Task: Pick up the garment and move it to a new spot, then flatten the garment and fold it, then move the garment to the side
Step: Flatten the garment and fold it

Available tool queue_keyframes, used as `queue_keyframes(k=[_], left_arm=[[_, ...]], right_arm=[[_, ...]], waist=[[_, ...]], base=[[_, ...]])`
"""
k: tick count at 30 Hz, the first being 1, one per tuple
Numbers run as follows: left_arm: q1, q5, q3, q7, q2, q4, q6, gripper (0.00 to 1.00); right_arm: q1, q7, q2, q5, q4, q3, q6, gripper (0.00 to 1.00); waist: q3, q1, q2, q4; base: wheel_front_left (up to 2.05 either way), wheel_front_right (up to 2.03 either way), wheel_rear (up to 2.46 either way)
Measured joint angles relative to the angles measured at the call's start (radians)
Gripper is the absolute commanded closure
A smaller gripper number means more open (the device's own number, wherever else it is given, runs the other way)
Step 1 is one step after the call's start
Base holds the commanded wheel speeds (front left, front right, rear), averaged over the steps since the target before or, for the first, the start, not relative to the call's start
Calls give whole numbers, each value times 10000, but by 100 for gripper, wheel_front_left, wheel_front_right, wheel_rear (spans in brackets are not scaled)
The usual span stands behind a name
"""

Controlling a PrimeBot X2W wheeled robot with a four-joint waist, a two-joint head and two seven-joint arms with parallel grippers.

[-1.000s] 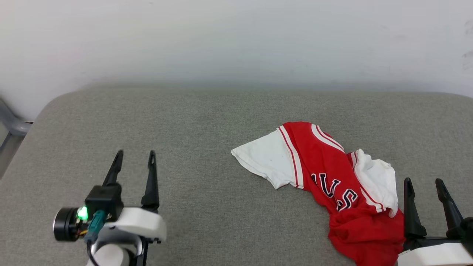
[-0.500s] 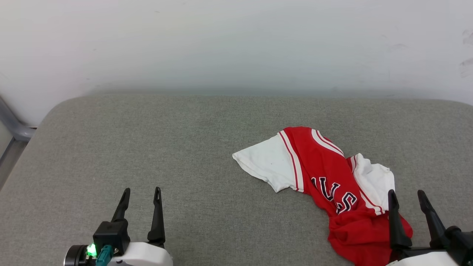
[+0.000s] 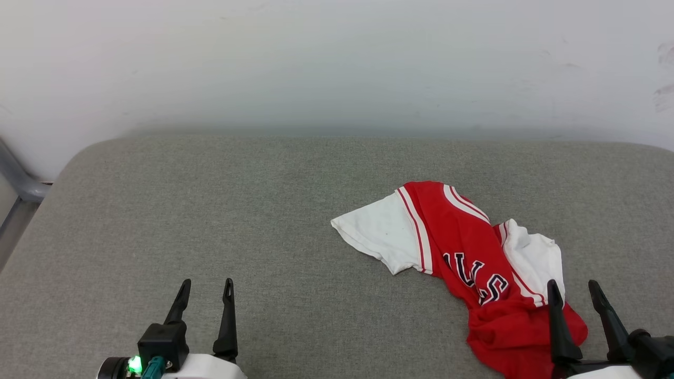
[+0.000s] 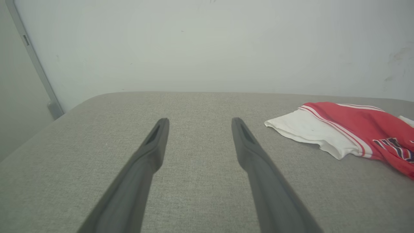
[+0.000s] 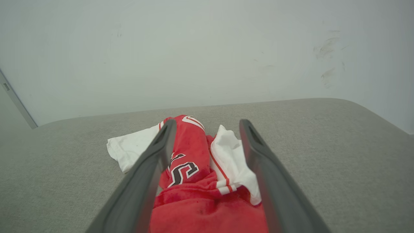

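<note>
The garment (image 3: 474, 263) lies crumpled on the grey pad (image 3: 263, 210), right of the pad's ctr & toward its near edge. One white sleeve is spread flat to the left, the red body is twisted & bunched at the near end, and the 2nd sleeve is folded on top.

Step in hand, I'd say: the 1st one, the pick-up, w/ nothing lifted yet. The right gripper (image 3: 573, 285) hangs at the pad's near right, fingers spread wide w/ nothing held. In the right wrist view the bunched red hem sits betw. them; contact can't be told. The left gripper (image 3: 207, 283) is at the pad's near left, well apart from the cloth, fingers also wide & empty.

Next move prob calls for the right gripper to dip onto the bunch, close on enough layers, then lift clear of the pad.

Writing: black white-edged letters, an "S" clear, an "L" or two before it, rest lost in folds. No brand tag or number readable.
</note>
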Motion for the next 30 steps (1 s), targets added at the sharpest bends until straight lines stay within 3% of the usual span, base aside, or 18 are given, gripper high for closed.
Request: queue_keyframes(k=[8,14,23,29,30], left_arm=[[-124,307,314,0,-209,330,-391,0],[-1405,608,316,0,-123,786,-918,0],[-4777,792,-115,-2,360,1601,-1651,0],[-7219,752,-571,217,794,2993,-1837,0],[-8337,635,-1039,621,942,3513,-1871,0]], right_arm=[[-12,0,0,33,21,21,0,0],[-245,0,0,-12,-12,157,0,0],[-872,0,-2,-81,-299,138,0,0],[-1307,0,-2,-81,-407,31,0,0],[-1487,0,0,-79,-431,25,0,0]], waist=[[52,0,0,-33],[254,0,0,-202],[1101,2,0,-562],[1906,3,0,-830],[2263,3,0,-945]], base=[[0,0,0],[0,0,0],[0,0,0],[0,0,0],[0,0,0]])
